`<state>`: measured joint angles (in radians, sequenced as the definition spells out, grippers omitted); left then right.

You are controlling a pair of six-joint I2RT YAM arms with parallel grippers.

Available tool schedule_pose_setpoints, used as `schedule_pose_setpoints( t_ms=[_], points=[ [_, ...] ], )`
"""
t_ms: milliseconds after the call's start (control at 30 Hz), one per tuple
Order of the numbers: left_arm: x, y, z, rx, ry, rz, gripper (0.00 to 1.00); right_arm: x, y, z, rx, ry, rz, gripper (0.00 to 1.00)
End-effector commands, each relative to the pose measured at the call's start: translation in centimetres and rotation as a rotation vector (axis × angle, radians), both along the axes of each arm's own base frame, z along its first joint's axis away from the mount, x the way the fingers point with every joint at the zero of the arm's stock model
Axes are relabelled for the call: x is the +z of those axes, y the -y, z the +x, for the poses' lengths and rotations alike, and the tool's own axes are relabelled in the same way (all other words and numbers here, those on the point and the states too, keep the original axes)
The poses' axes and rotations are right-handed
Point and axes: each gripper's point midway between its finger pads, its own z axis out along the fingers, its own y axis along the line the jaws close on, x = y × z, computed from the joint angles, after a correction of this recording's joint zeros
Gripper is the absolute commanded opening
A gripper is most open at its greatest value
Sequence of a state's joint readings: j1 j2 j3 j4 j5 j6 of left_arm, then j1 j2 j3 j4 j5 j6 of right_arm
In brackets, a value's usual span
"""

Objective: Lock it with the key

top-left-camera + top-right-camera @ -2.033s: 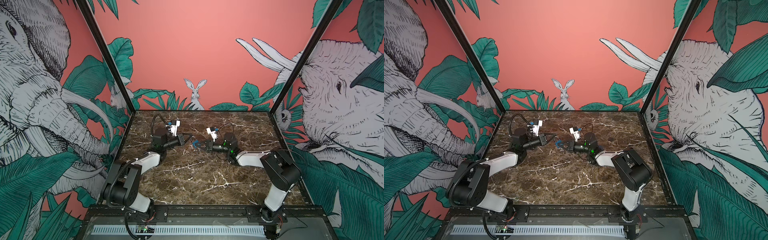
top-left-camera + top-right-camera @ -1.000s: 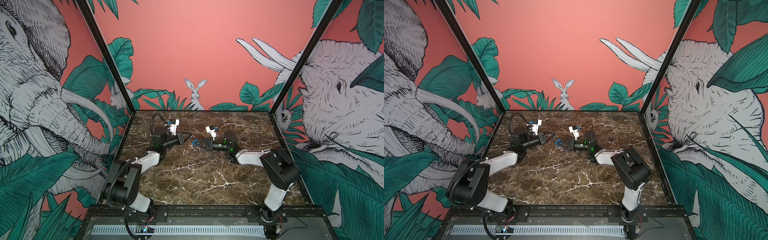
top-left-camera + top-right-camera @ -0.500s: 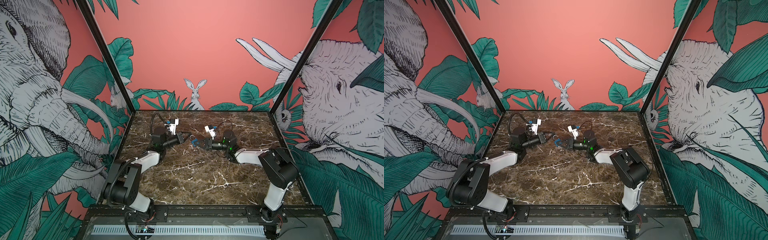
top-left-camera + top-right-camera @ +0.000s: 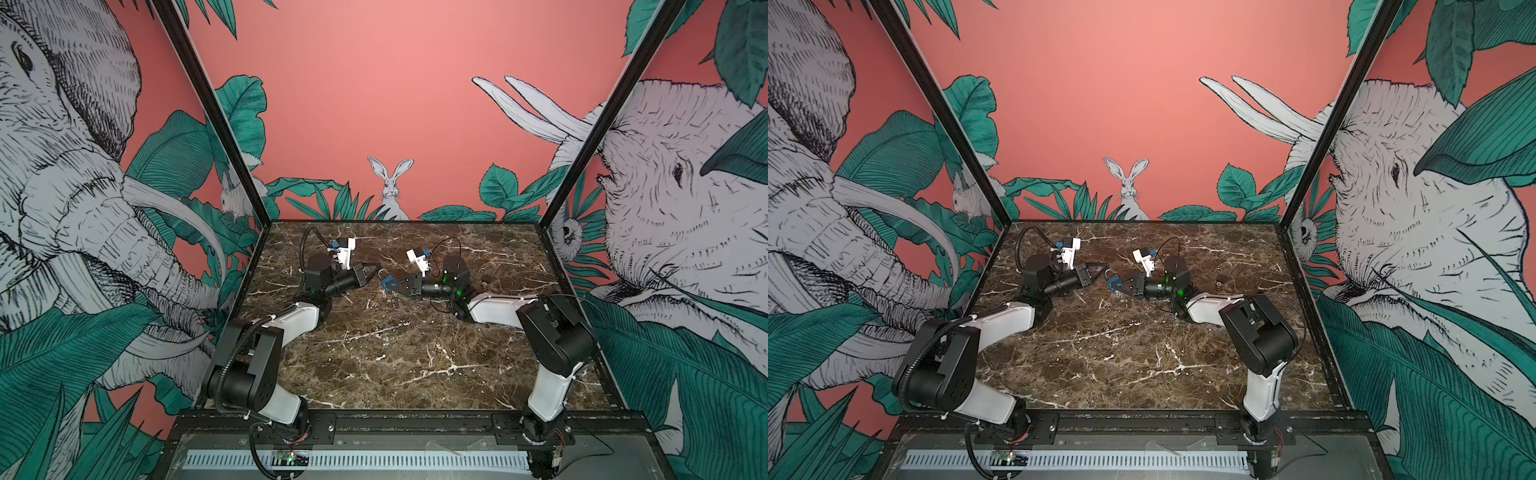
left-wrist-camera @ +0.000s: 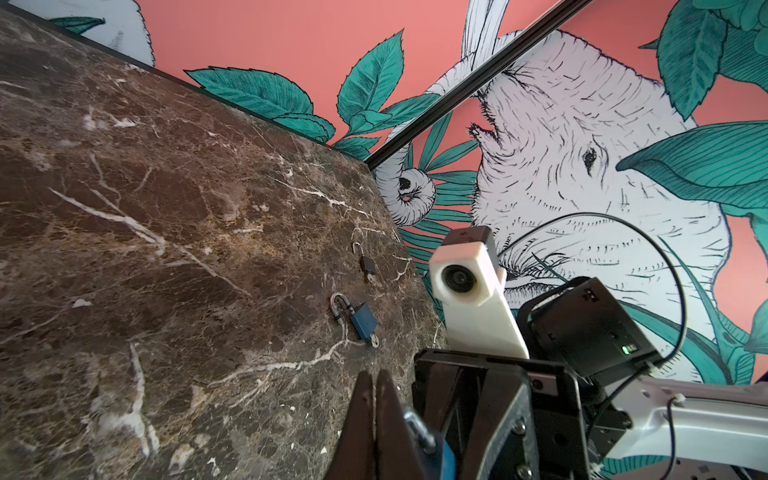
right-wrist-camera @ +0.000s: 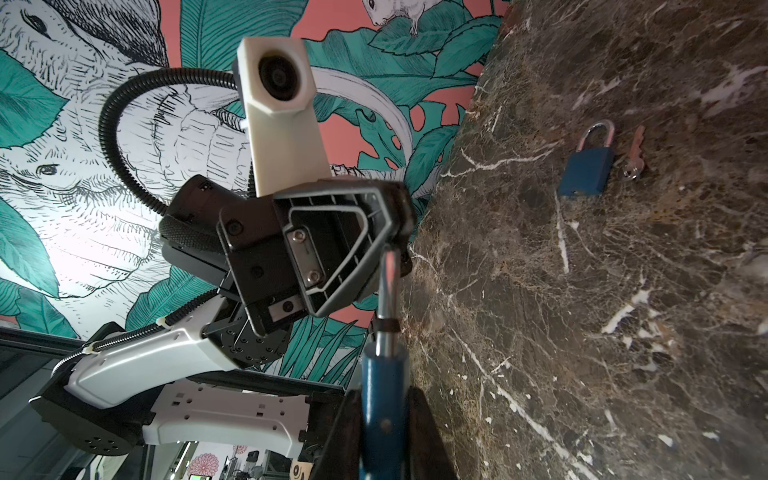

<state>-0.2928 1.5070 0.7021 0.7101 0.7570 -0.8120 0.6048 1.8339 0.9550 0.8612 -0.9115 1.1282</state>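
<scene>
My right gripper is shut on the body of a blue padlock, held off the marble table. Its steel shackle points at my left gripper. In the left wrist view my left gripper is shut with nothing showing between its fingers, and the shackle lies right beside them. In both top views the two grippers meet tip to tip at the table's back middle. A copper-coloured key lies on the table beside another blue padlock.
The left wrist view shows a blue padlock lying with a key at its base. Beyond it, near the table's right edge, is a small black padlock. Patterned walls enclose the table on three sides.
My right gripper has carried the blue padlock a little toward the back of the table, closing the gap to my left gripper. The left arm has barely shifted.
</scene>
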Motion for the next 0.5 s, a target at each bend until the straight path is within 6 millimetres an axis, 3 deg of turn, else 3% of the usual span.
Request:
schedule_pose_setpoints(
  t_ms=[0,467],
  points=[
    [-1.1,2.8,-5.0,-0.214,-0.072,-0.016,0.05,5.7,-0.2,2.6,-0.087,0.210,0.116,0.00],
    [-1.1,4.0,-6.2,-0.255,-0.066,-0.013,0.05,6.2,-0.1,4.2,-0.125,0.218,0.133,0.00]
  ],
)
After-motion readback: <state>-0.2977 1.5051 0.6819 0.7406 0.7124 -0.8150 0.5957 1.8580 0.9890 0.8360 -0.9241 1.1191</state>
